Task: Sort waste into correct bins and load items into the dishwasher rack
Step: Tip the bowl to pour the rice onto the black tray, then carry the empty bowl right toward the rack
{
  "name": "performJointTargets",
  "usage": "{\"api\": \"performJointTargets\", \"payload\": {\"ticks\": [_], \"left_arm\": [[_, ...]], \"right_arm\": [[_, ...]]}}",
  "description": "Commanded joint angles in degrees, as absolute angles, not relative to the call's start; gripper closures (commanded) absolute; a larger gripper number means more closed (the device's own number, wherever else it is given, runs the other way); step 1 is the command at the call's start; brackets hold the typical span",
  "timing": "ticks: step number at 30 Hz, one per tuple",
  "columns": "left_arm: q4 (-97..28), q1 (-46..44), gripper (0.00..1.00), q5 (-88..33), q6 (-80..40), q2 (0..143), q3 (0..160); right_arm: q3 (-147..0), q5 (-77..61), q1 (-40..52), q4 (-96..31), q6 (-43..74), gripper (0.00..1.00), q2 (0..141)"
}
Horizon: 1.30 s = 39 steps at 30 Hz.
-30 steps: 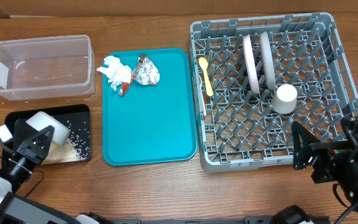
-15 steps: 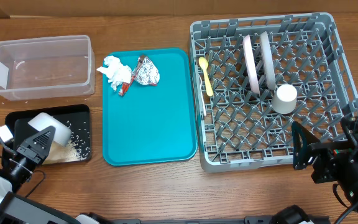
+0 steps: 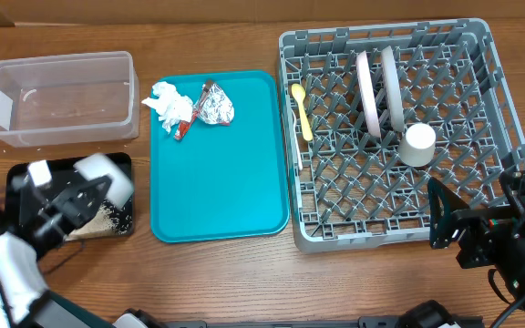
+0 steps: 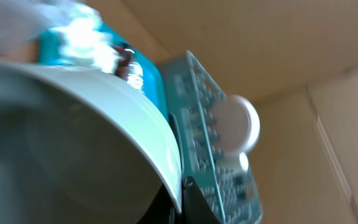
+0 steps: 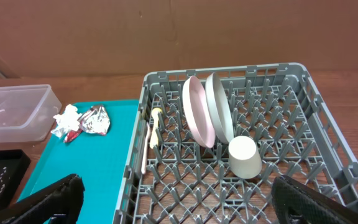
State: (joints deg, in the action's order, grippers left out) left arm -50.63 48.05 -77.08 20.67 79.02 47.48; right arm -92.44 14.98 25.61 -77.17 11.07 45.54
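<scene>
Brown wooden table (image 3: 235, 273), with a plain brown cardboard wall (image 5: 166, 31) behind. At the far left, a clear plastic tub (image 3: 62, 60). Just in front of it, a shallow black tray (image 3: 16, 187) with loose white rice grains (image 3: 109, 217) toward its right end. Over that tray, blurred, the left gripper (image 3: 87, 189), clamped on the rim of a small pale bowl (image 3: 108, 173) held at a tilt. In the middle, a teal serving tray (image 3: 217, 191), carrying at its far end a crumpled white napkin (image 3: 168, 102) and, just beside it, a crumpled silver foil wrapper (image 3: 215, 107) with red print. At the right, the grey dishwasher rack (image 3: 381, 235). Holds a pink plate (image 3: 366, 91) and a grey-blue plate (image 3: 392, 84) on edge, side by side among the pegs. Also a small white cup (image 3: 417, 144) just beside them, and a yellow spoon (image 3: 301, 111) and white fork (image 5: 145, 155) along the left wall. Near the rack's front right corner, the right gripper (image 5: 176, 186), jaws spread wide.
</scene>
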Motion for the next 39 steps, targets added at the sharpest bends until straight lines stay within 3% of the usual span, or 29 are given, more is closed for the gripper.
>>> {"api": "performJointTargets", "payload": {"ticks": [1, 9, 16, 17, 24, 31, 35, 39], "left_arm": [[-50.7, 37.8, 0.96, -72.3, 16.8, 73.1, 55.4], [-47.9, 11.4, 0.96, -61.5, 10.8, 70.5, 66.7], [-24.5, -5.0, 0.96, -62.3, -7.2, 75.6, 66.7], [-16.4, -8.1, 0.96, -64.3, -12.5, 79.4, 66.7], [8.8, -14.9, 0.96, -66.8, -31.4, 95.6, 66.7], [47.3, -17.6, 0.96, -67.2, -54.8, 110.5, 66.7], [57.3, -17.6, 0.96, -63.3, -62.8, 115.1, 66.7], [59.3, -17.8, 0.96, -61.4, -66.3, 118.4, 66.7]], "right_arm": [[-92.2, 14.9, 25.9, -76.9, 10.9, 0.0, 45.3], [-92.2, 14.9, 25.9, -76.9, 10.9, 0.0, 45.3], [-92.2, 14.9, 25.9, -76.9, 10.9, 0.0, 45.3], [-92.2, 14.9, 25.9, -76.9, 10.9, 0.0, 45.3], [-92.2, 14.9, 25.9, -76.9, 10.9, 0.0, 45.3], [-92.2, 14.9, 25.9, -76.9, 10.9, 0.0, 45.3], [-92.2, 14.9, 25.9, -76.9, 10.9, 0.0, 45.3], [-92.2, 14.9, 25.9, -76.9, 10.9, 0.0, 45.3]]}}
